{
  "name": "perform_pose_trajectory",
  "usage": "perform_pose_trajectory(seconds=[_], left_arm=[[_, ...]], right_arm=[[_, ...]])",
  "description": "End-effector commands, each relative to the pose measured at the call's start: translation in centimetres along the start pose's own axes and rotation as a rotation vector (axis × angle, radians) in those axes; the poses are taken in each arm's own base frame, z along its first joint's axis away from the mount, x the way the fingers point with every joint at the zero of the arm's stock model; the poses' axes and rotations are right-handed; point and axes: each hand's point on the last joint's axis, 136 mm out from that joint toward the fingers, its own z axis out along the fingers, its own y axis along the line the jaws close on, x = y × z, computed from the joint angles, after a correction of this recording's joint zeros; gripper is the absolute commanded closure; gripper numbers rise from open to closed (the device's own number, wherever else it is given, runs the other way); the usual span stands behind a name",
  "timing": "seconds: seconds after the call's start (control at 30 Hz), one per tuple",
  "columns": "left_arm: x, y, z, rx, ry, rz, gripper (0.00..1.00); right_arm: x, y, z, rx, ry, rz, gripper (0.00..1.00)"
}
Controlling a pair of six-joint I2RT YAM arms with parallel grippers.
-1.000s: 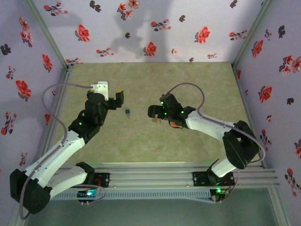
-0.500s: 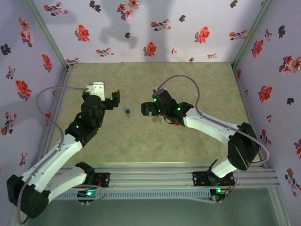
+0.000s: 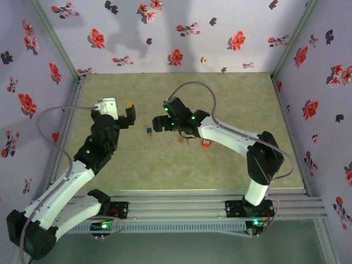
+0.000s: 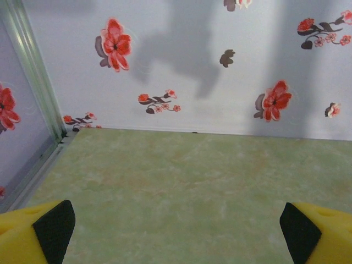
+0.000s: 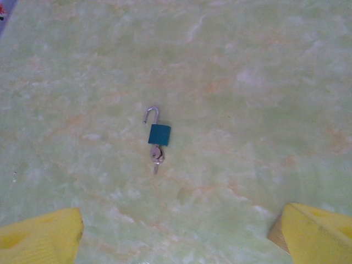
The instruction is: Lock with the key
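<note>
Right gripper point(image 3: 159, 124) hangs released, fingers wide, its arm stretched across above the blue padlock point(image 5: 159, 133) lying on the table point(image 3: 231, 104) with its key point(image 5: 157, 155) inserted. I see the left gripper point(image 3: 128, 113) also released, facing the back wall.

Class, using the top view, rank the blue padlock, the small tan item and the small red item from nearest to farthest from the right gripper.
1. blue padlock, just left of the right gripper.
2. small tan item, by the right arm's near edge.
3. small red item, farther right along that arm.
</note>
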Motion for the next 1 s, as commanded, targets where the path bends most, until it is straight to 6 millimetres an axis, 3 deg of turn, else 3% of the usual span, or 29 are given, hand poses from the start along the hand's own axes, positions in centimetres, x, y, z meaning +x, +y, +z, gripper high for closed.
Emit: perform_pose_trajectory(seconds=[0.0,0.37,0.97], left_arm=[[-1.6,1.5,-0.5,-0.054,-0.064,-0.054,0.00],[-1.9,2.6,-0.7,-0.097,-0.081,-0.068,0.00],[-2.2,3.1,-1.0,-0.105,-0.090,-0.090,0.00]], right_arm=[[0.9,0.9,1.5,-0.017,0.065,-0.004,0.10],[2.3,1.0,6.6,0.032,0.162,0.019,0.20],[3.8,2.2,12.4,0.119,0.250,-0.046,0.33]])
